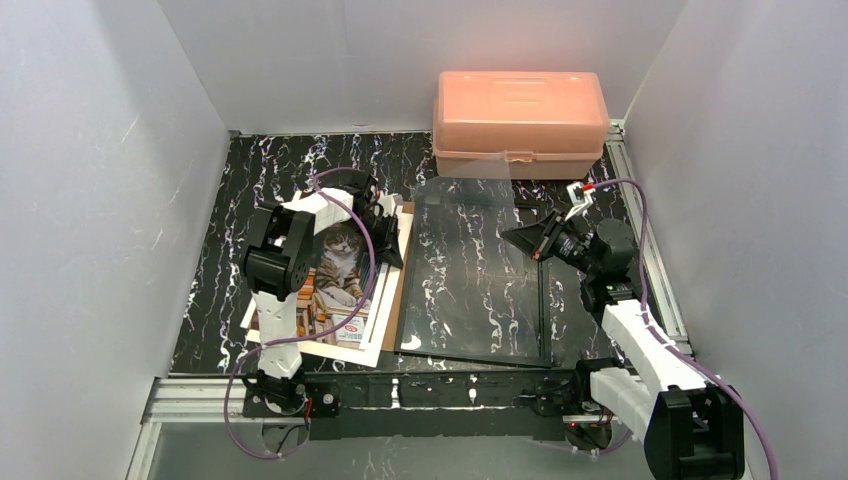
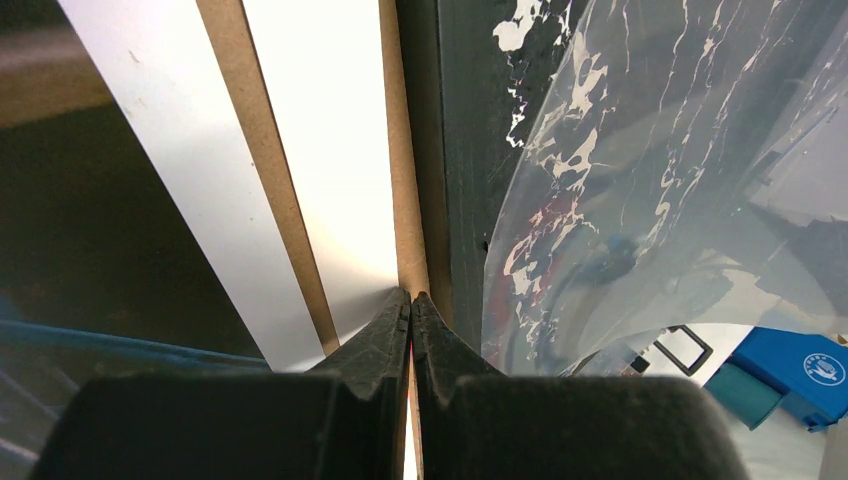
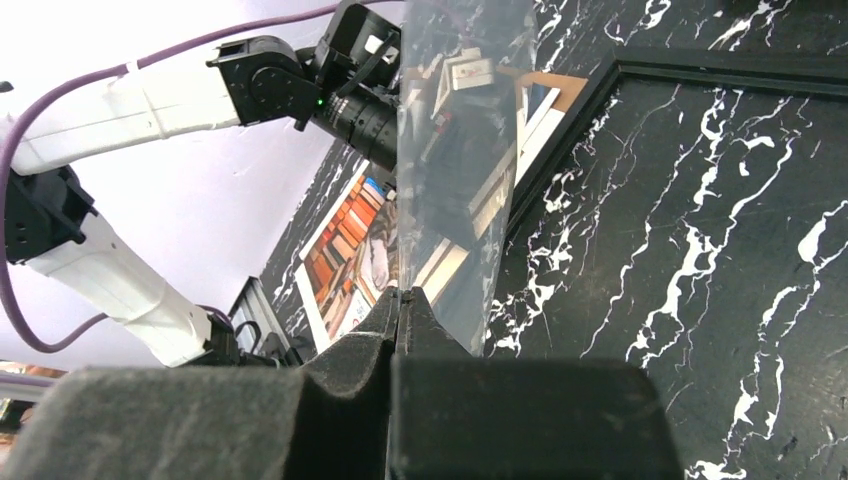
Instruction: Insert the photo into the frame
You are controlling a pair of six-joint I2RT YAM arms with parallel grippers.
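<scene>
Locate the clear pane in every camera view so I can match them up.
Top external: clear pane at centre, its right edge at the right gripper.
Left wrist: pane fills the right half, curving.
Right wrist: pane upright at centre, pinched by the gripper.
Shared landmark: black marble tabletop.

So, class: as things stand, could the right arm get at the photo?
Probably not. The right gripper is shut on the clear pane, and the photo lies beyond the frame, under the left arm.
</scene>
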